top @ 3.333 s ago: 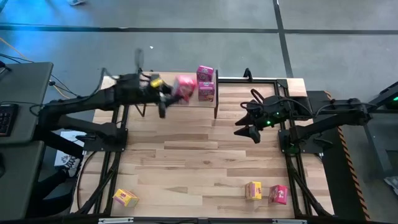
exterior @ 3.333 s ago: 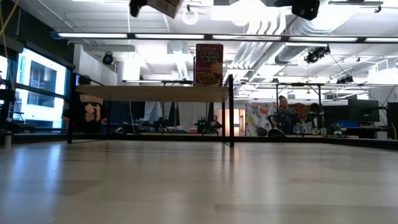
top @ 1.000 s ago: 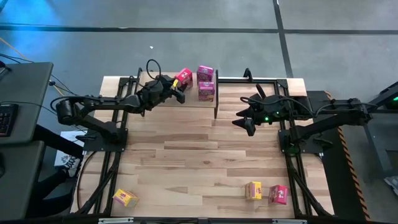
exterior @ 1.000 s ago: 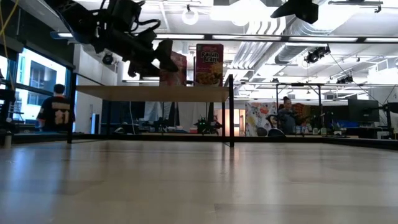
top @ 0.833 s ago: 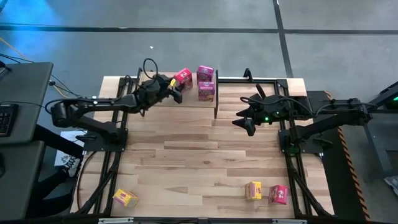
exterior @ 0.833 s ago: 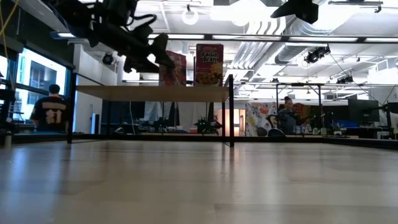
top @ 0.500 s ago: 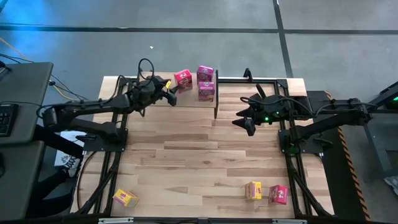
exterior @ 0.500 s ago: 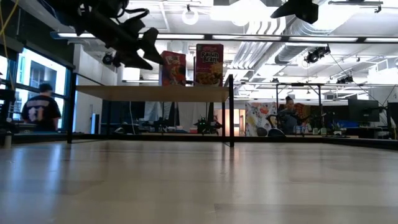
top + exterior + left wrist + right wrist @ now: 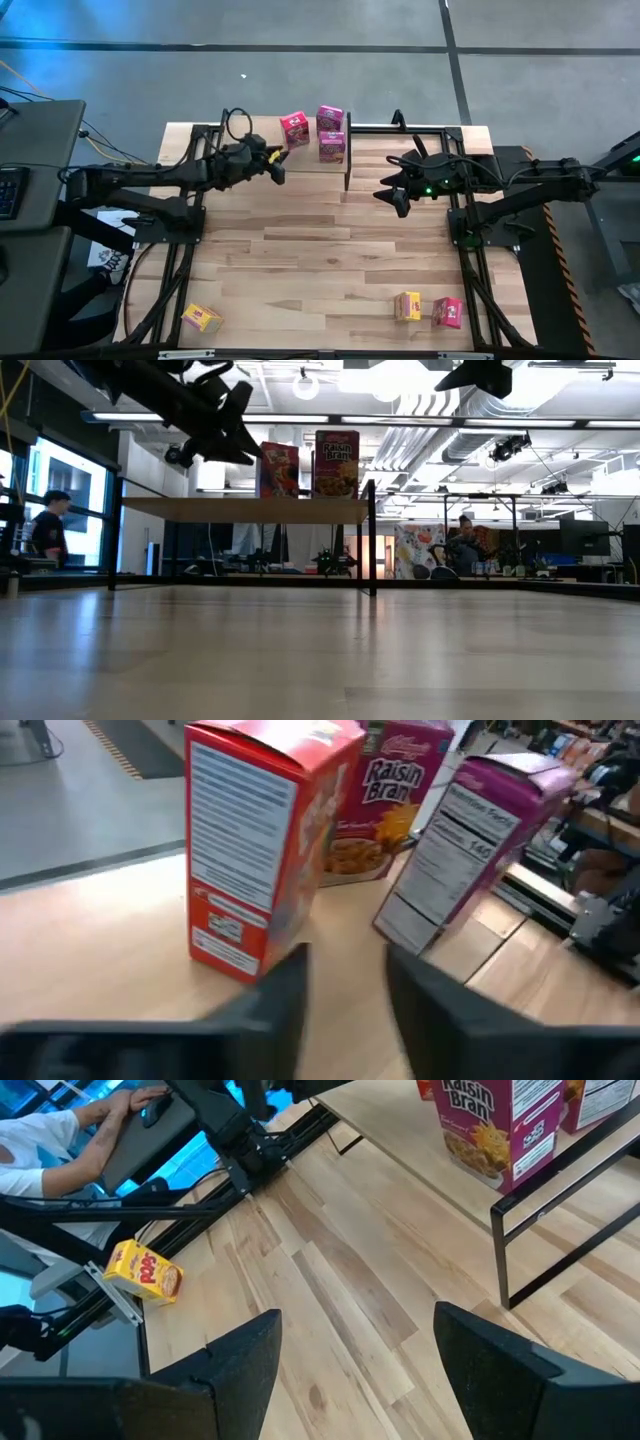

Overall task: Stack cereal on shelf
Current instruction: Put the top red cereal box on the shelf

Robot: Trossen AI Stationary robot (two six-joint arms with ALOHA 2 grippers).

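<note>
The left claw (image 9: 277, 168), fingers seemingly narrowed with a gap, hangs empty just short of the red cereal box (image 9: 262, 845) on the shelf (image 9: 240, 509).

The right end effector (image 9: 480, 374) is cut off by the low view's upper edge.

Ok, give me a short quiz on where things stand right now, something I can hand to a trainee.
1. How many cereal boxes stand on the shelf?
2. True or false: the left gripper is holding the red box.
3. Which boxes lie on the table's near edge ahead of the right arm? A) one yellow and one pink B) two pink C) none

Key
1. Three: the red box and two purple Raisin Bran boxes.
2. False; it sits clear of the box, empty.
3. A. Another yellow box lies on the left arm's side.
</note>
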